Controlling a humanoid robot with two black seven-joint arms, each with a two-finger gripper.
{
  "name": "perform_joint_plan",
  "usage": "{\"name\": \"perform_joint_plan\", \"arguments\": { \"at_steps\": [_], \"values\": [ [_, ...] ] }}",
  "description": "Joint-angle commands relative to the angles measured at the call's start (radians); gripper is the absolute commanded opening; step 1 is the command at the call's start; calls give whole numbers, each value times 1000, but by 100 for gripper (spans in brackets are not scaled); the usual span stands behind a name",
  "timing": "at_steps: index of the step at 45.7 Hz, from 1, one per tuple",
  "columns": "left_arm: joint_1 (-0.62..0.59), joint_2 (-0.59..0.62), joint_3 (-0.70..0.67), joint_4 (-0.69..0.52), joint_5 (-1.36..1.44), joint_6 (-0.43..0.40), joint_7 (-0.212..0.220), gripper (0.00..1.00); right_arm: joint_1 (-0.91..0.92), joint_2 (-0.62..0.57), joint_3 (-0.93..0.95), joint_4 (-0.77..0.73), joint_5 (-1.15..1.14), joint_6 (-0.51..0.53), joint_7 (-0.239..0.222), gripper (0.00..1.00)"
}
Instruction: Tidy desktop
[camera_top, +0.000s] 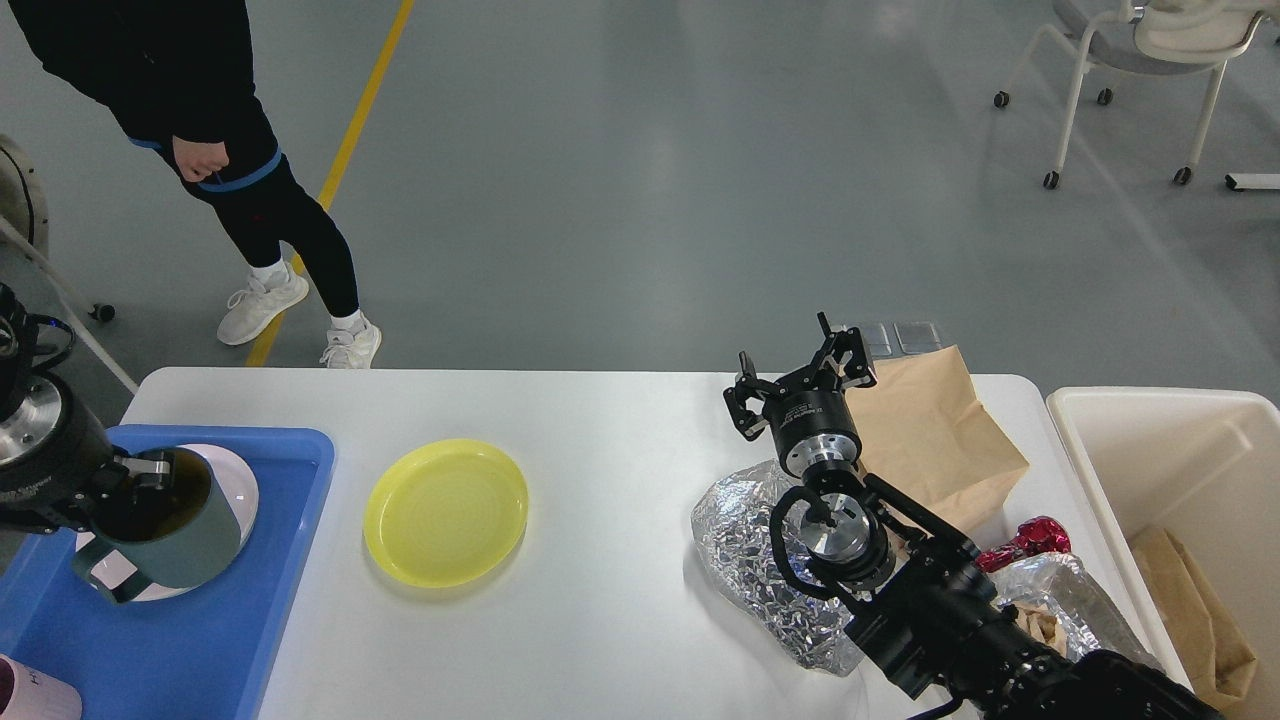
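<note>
The white desktop (600, 420) fills the lower view. On it lie a yellow plate (446, 512), a crumpled silver foil bag (740, 540), a brown paper bag (930, 430), a red wrapper (1030, 540) and a second foil pack (1060, 590). My left gripper (150, 475) is shut on the rim of a dark green mug (175, 545), held tilted over a white plate (240, 490) in the blue tray (300, 445). My right gripper (800, 375) is open and empty, above the desktop between the foil bag and the brown paper bag.
A cream bin (1150, 400) stands off the desktop's right end with a brown paper bag (1190, 600) inside. A pale pink cup (30, 695) sits at the tray's near corner. A person (250, 200) stands beyond the far left corner. A chair (1130, 50) is far right.
</note>
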Motion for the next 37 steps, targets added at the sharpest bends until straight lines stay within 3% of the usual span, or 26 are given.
{"name": "perform_joint_plan", "arguments": {
  "at_steps": [1,12,21,37],
  "values": [
    [110,1,-1,0,12,119,0,0,-2,0,1,0,0,1,0,100],
    [323,-28,-3,0,17,241,0,0,-1,0,-1,0,0,0,0,100],
    [412,-49,-3,2,34,340,-2,0,-2,0,-1,0,0,1,0,100],
    [520,-105,-17,69,31,367,0,2,0,0,1,0,0,1,0,100]
  ]
}}
